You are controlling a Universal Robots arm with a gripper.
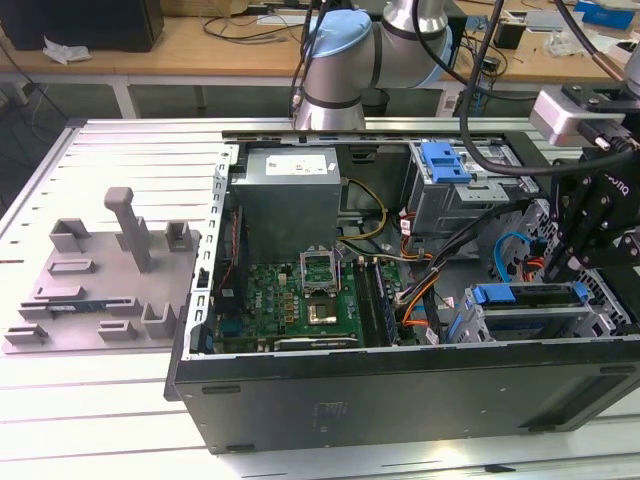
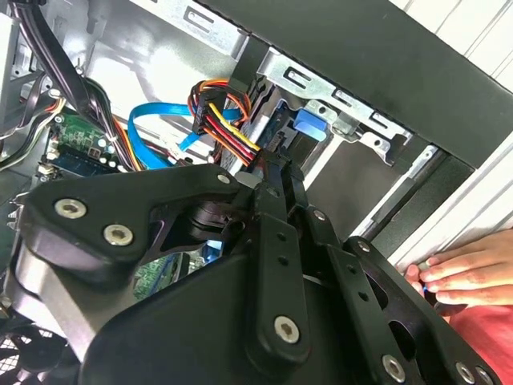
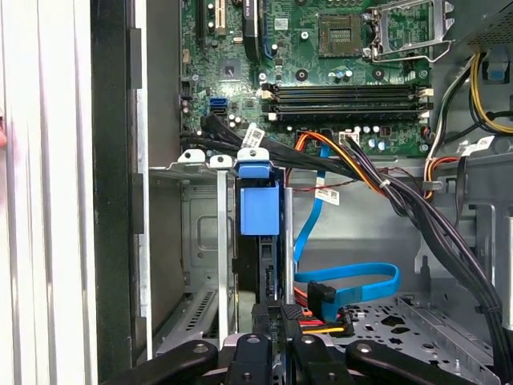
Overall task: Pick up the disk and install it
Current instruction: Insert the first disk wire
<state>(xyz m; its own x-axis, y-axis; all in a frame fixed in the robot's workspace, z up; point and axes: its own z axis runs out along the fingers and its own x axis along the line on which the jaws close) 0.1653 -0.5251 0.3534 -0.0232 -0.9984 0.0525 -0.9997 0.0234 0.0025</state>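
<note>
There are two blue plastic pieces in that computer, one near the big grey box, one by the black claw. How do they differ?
In the exterior view, the blue latch lies flat atop its metal cage, broad and blocky; the blue bracket on the disk looks smaller. The latch sits well away from the claw; the bracket is right beside it. Both are blue plastic.

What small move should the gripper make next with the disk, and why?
Likely a slow, short push of the disk deeper along its slot. In the first wrist view the disk stands between the cage rails, the gripper is at its near end, and a blue cable lies close beside it.
</note>
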